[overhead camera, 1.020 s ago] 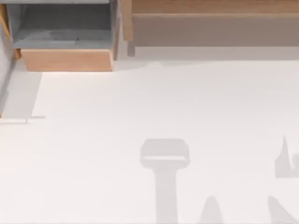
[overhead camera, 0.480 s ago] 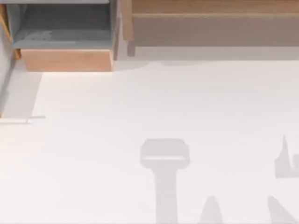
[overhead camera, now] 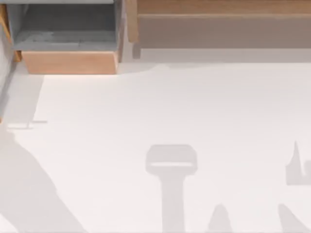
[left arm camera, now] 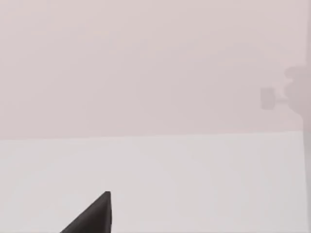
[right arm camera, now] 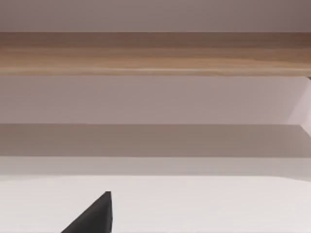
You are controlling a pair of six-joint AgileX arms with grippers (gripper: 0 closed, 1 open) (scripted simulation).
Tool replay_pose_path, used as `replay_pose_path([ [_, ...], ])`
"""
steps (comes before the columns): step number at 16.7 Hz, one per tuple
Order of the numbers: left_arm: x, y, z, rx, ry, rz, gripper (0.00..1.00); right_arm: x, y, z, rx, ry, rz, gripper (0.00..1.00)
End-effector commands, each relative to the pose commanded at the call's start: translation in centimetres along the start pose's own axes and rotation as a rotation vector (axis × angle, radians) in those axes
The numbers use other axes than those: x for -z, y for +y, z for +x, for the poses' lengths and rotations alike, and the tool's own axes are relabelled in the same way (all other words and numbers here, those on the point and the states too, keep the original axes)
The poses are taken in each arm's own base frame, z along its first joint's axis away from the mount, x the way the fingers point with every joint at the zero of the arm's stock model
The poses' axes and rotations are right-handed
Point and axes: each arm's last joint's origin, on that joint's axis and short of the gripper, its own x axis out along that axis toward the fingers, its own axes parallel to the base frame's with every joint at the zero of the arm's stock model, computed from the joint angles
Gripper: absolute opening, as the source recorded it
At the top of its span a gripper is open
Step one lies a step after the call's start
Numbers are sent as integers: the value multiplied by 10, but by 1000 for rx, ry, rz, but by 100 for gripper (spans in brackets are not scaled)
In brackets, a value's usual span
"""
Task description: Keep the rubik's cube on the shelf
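Of the right gripper [right arm camera: 95,216] a single black wedge with a sharp, flat-sided tip is in sight, and whether the claw is spread or pressed together cannot be told. Under it lies the smooth white table [right arm camera: 209,204]. Straight ahead of it stands the shelf [right arm camera: 155,53], a long light-brown plank with fine wood grain running lengthwise, over a shaded grey-brown face. The left gripper [left arm camera: 95,216] shows the same matte black wedge, its state equally impossible to tell; ahead of it the table ends at a plain pinkish wall [left arm camera: 146,63]. From above, a smaller wooden box [overhead camera: 68,62] with a grey inside sits just beside the shelf's left end, and soft grey shadows [overhead camera: 171,162] fall on the table.
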Motion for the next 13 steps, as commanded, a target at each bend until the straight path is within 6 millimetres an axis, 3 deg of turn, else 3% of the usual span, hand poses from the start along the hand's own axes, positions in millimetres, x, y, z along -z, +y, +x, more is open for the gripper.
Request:
replay_pose_path([
  [6, -43, -70, 10, 201, 332, -197, 100, 0, 0, 0, 0, 0, 0, 100],
  [10, -51, -109, 16, 259, 519, -255, 100, 0, 0, 0, 0, 0, 0, 100],
  [13, -51, -121, 19, 271, 581, -270, 100, 0, 0, 0, 0, 0, 0, 100],
])
